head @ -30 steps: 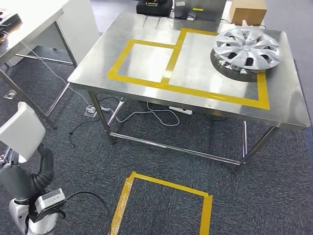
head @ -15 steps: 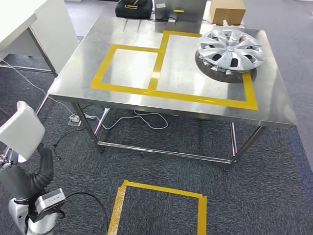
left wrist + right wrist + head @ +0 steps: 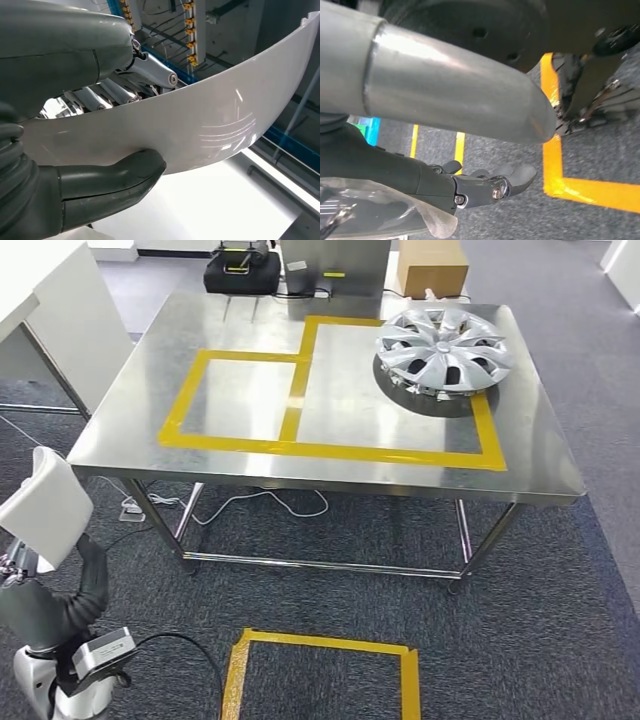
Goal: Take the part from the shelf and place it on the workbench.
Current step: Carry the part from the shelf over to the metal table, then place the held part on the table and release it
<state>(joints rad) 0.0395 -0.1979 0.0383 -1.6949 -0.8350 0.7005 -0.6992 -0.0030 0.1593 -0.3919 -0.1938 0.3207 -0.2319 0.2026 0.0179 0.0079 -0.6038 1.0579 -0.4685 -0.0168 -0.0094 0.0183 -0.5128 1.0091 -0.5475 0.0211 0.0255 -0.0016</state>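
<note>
One white part [image 3: 211,120] sits pinched in the left robot hand [image 3: 75,150].

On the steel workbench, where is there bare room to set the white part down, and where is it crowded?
The smaller taped rectangle lies bare, as does the near left of the larger one beside the hubcap. The workbench far edge is crowded: a black case and a cardboard box. The left hand grips the white part.

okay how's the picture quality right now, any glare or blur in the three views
Head view: sharp, soft sheen on the steel workbench. Left wrist view: glare streaks on the white part; background soft. Right wrist view: the silver robot finger up close looks blurred.
</note>
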